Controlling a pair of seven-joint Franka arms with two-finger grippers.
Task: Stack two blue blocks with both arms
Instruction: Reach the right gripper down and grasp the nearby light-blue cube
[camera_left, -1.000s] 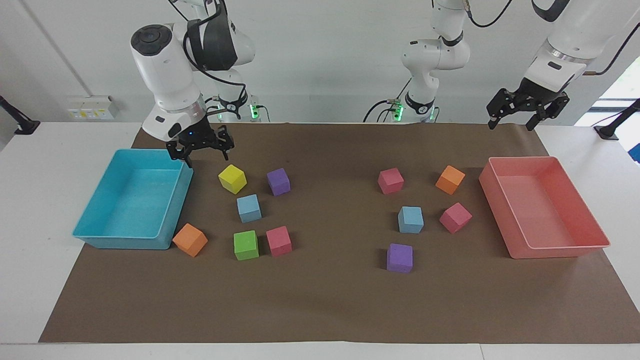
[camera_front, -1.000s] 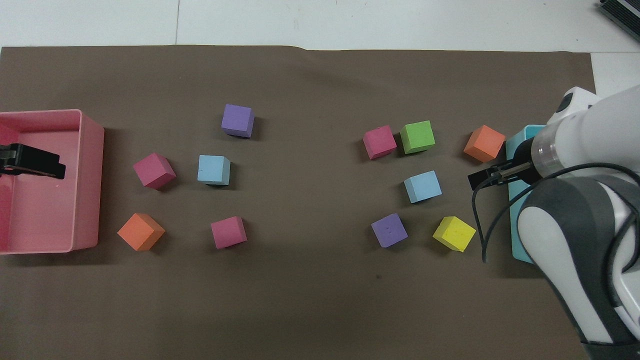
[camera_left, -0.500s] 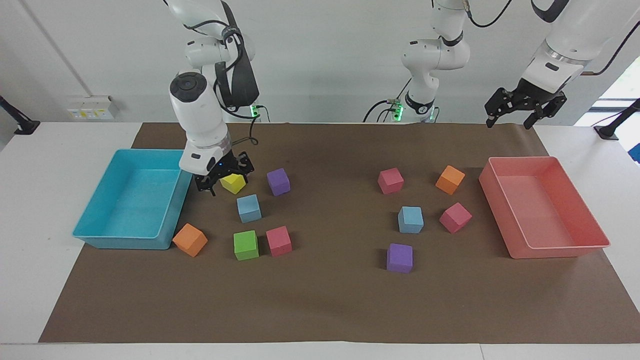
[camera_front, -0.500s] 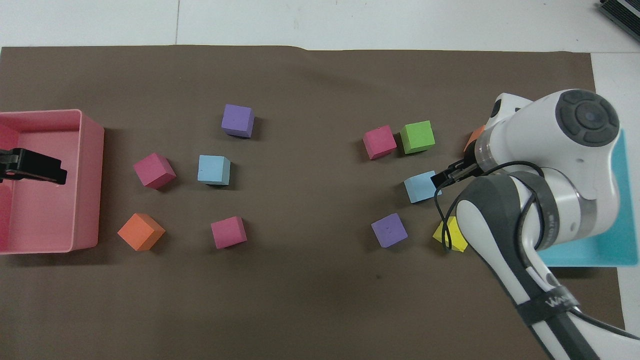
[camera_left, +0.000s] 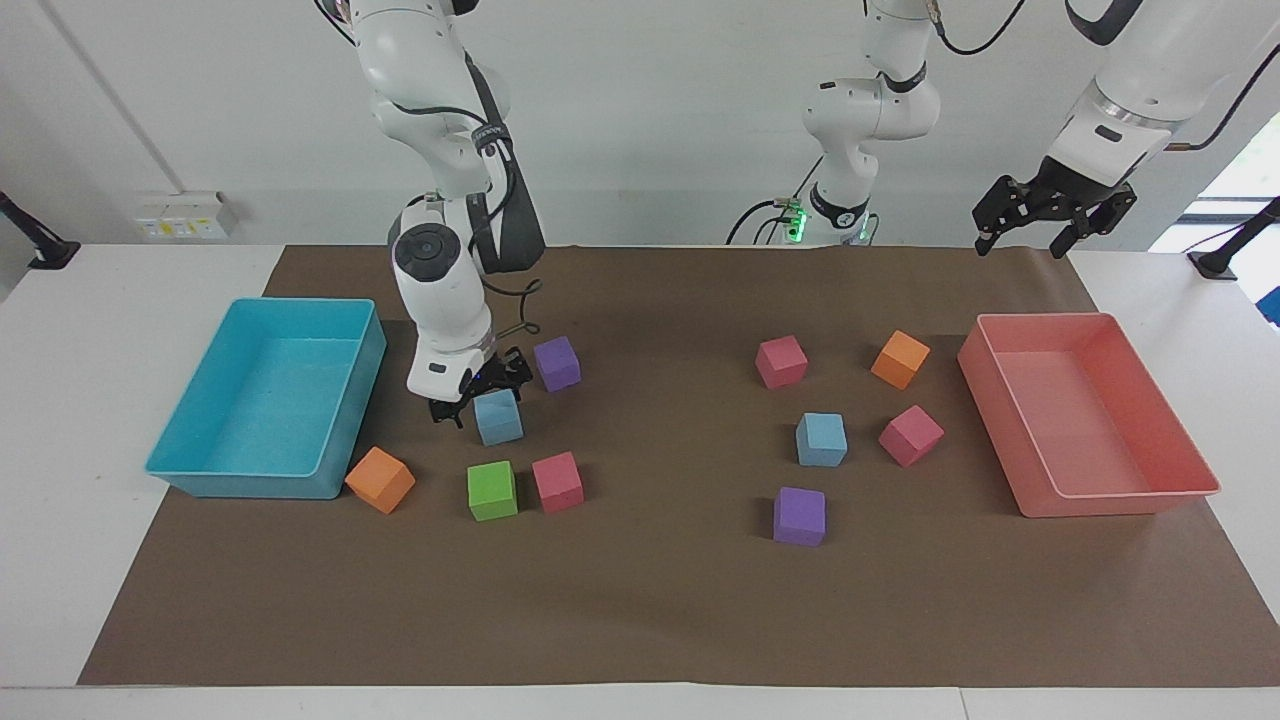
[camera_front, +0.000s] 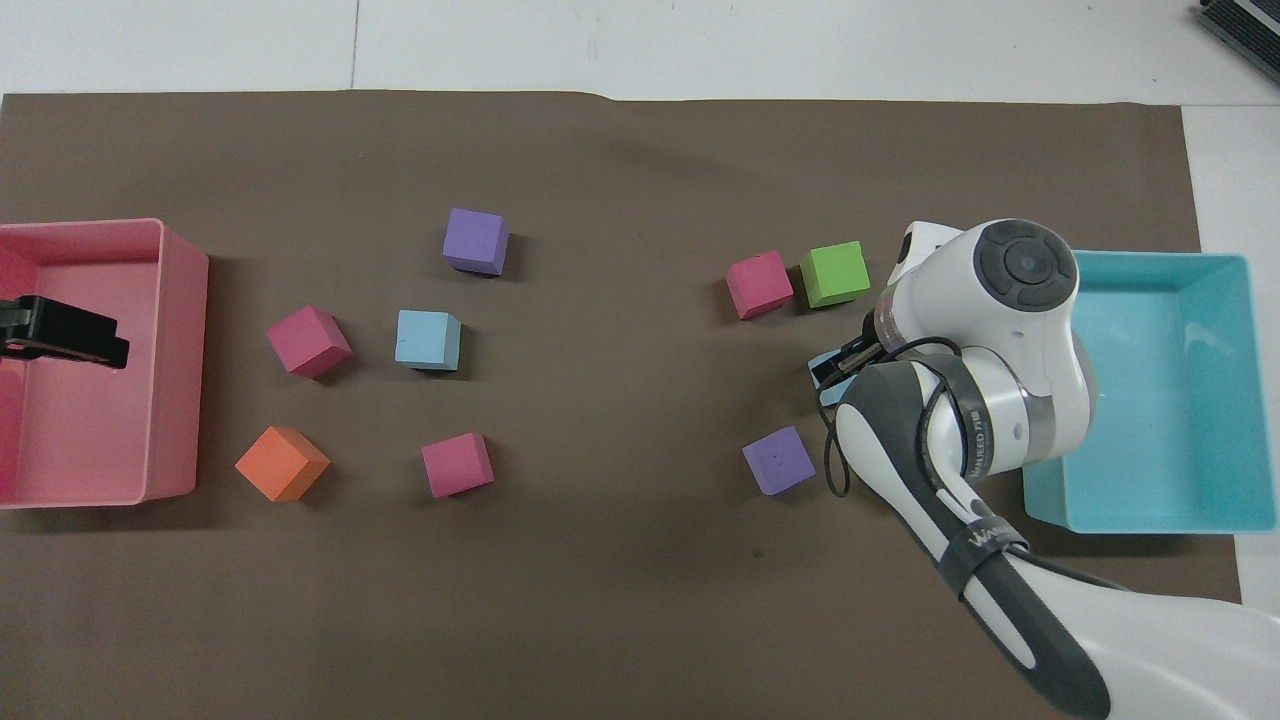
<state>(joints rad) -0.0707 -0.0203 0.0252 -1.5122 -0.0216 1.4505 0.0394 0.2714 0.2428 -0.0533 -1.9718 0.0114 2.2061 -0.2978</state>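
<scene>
Right gripper (camera_left: 478, 392), fingers spread, low at one blue block (camera_left: 498, 417), purple cube (camera_left: 557, 363) just beside; yellow cube hidden under arm. Farther out: green cube (camera_left: 492, 490), pink cube (camera_left: 557, 481). Other blue block (camera_left: 822, 439) toward left arm's end. Left gripper (camera_left: 1050, 215) open, waiting over pink tray (camera_left: 1140, 492).

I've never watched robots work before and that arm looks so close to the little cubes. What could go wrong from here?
The right gripper is low around one blue block, with the purple cube close beside it; a slightly off approach might nudge either one. The green cube and pink cube sit just farther from the robots, so a pushed block could bump them. The other blue block lies toward the left arm's end, where the left gripper waits above the table, so the stack needs a long carry.
</scene>
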